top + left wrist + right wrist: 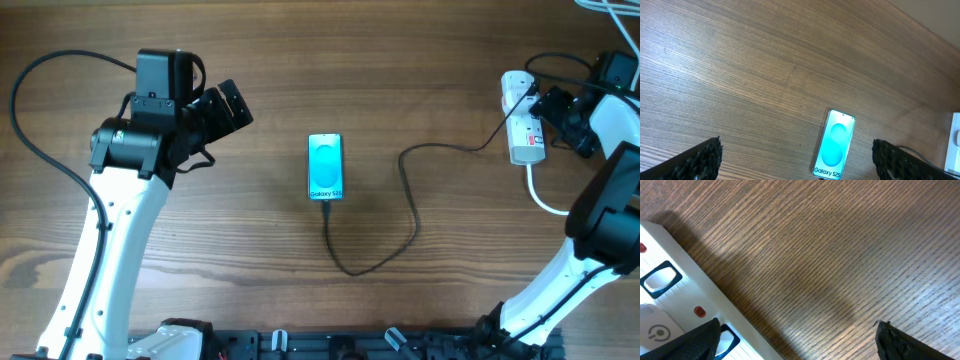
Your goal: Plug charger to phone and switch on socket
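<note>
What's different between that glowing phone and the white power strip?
The phone glows teal mid-table; the power strip is white with red marks, at the right edge. A thin black cable meets the phone; a thick white cord leaves the strip. Both lie flat.

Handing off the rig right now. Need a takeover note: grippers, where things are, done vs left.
Left gripper: open, empty, above the table beside the phone.
Right gripper: open, empty, at the socket, one finger over its edge.
Phone: mid-table, screen lit.
Charger: loops from the socket end to the phone's lower end.
Done: charger looks plugged in; seating can't be confirmed.
Left: switch on the socket; the switch state can't be told.
</note>
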